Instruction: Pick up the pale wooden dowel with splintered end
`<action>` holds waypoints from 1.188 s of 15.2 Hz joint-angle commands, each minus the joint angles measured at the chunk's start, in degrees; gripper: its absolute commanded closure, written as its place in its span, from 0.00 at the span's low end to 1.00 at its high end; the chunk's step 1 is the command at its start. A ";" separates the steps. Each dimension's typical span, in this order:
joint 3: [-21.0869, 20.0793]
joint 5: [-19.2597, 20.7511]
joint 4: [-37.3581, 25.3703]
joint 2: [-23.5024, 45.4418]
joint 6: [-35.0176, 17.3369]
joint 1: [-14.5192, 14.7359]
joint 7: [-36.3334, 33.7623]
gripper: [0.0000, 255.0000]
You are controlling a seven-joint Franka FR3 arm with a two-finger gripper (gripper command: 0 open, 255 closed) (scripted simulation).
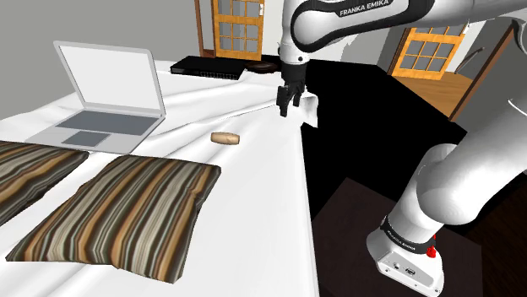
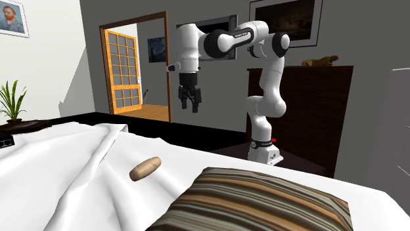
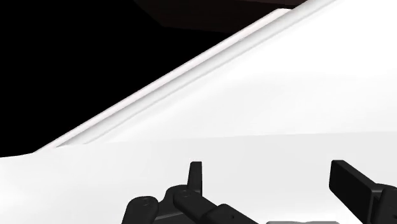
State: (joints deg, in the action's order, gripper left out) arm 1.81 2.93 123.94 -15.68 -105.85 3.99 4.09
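Hovering over white sheet [image 1: 253,194], gripper [image 1: 289,99] [image 2: 190,103] [image 3: 270,173] fingers spread wide, nothing between them | pale dowel [image 1: 225,138] [image 2: 145,168] lying flat on sheet, near striped pillow [image 1: 127,211] [image 2: 263,203], untouched | gripper beyond dowel from pillow, well apart from both.

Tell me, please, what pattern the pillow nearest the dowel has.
The pillow has brown, tan and black stripes, best seen in the shoulder view.
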 commanded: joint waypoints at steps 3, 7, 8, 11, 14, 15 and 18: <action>0.31 -1.65 -4.02 7.70 -3.96 0.87 3.89 0.00; 0.05 -3.51 -9.71 15.95 -6.66 1.57 7.58 0.00; -0.09 -3.98 -11.30 18.01 -7.16 1.71 8.48 0.00; -0.68 -5.29 -16.50 24.24 -8.25 2.06 11.05 0.00; -1.49 -6.40 -22.36 30.52 -8.71 2.33 13.41 0.00; -1.81 -6.72 -24.48 32.64 -8.73 2.41 14.14 0.00; -2.82 -7.47 -31.36 39.11 -8.34 2.70 16.17 0.00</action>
State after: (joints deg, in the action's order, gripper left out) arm -0.56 -4.29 94.85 21.16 -114.18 6.40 19.82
